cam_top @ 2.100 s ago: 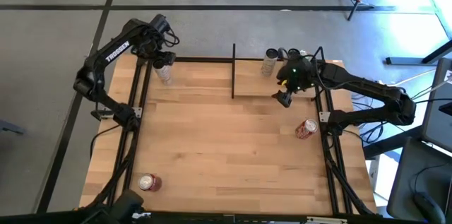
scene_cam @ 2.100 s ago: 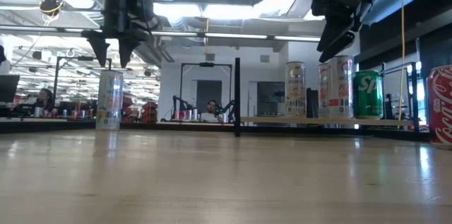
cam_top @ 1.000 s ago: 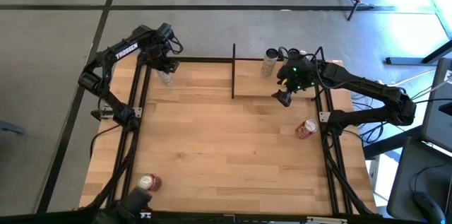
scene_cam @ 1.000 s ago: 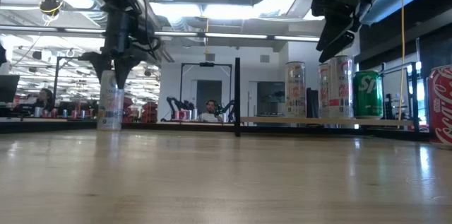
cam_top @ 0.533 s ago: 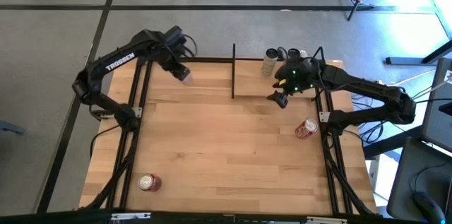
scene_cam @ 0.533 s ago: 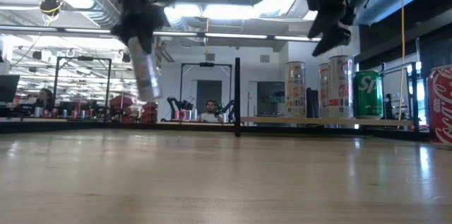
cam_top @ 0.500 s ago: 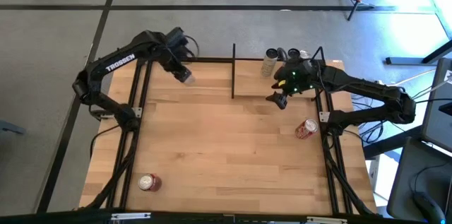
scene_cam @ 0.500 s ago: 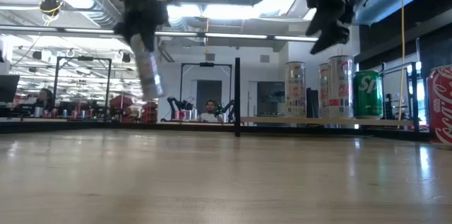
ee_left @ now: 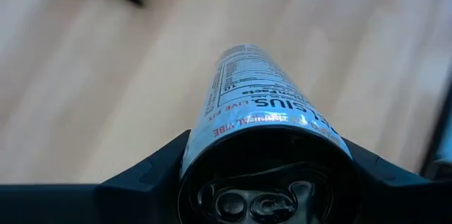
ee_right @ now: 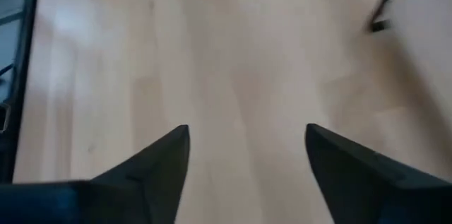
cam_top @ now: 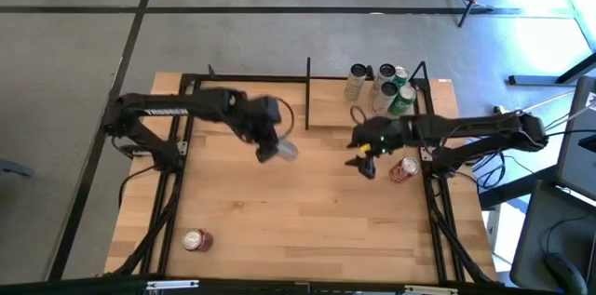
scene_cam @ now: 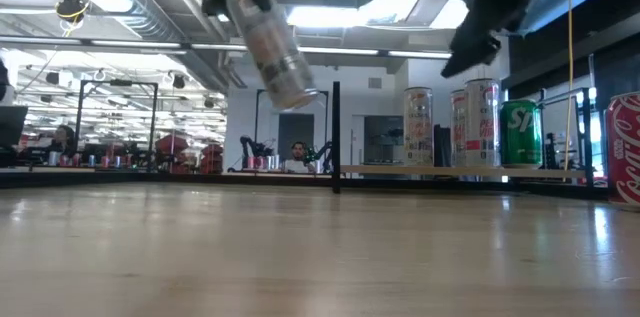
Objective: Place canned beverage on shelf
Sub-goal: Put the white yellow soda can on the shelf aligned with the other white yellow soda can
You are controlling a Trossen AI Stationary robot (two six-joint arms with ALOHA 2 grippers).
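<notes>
While left pincer lifts can, shelf cans (five) upright

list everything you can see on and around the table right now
silver can: 1, silver-white, tilted in the left pincer above the table's middle
shelf: 1, light wood with black posts, far right part of the table
cans on shelf: 5, three silver and two green, standing at its right end
red cans: 2, one standing by the right edge, one standing near the front left
left pincer: shut on the silver can
right pincer: open, empty, near the right red can
</notes>
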